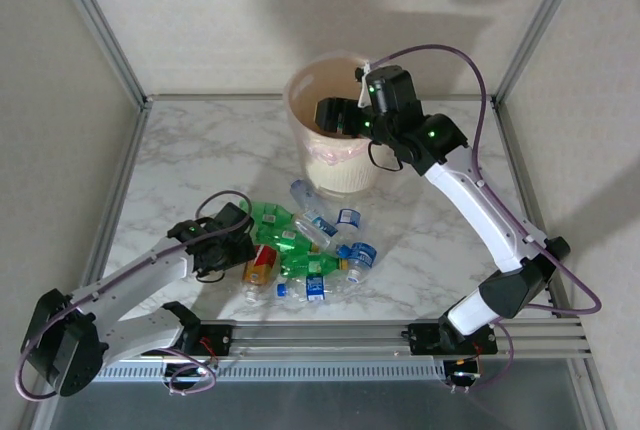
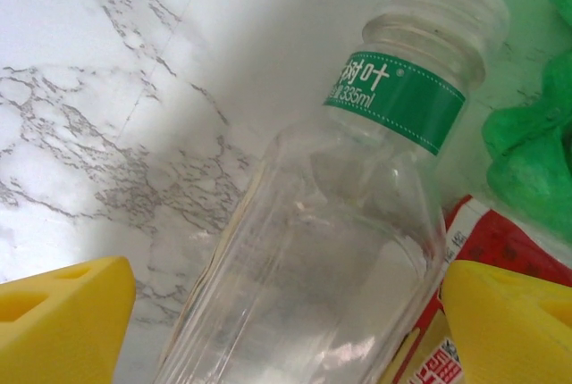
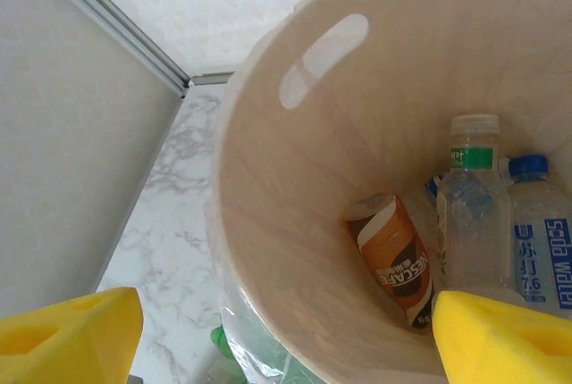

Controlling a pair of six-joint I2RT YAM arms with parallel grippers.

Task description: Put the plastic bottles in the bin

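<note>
Left fingers spread wide, astride clear bottle lying at edge of bottle pile on marble-pattern counter. Right fingers apart, empty, above bin; three bottles visible on its floor. Clear bottle: smooth, faintly fluted, thin-walled, green label band, pale screw cap. Risk: slick round wall could roll or squirt from closing fingers; red-labelled neighbour, just beside one finger, could be pinched along.

Right end effector above the bin (plastic bottles nearby)
</note>
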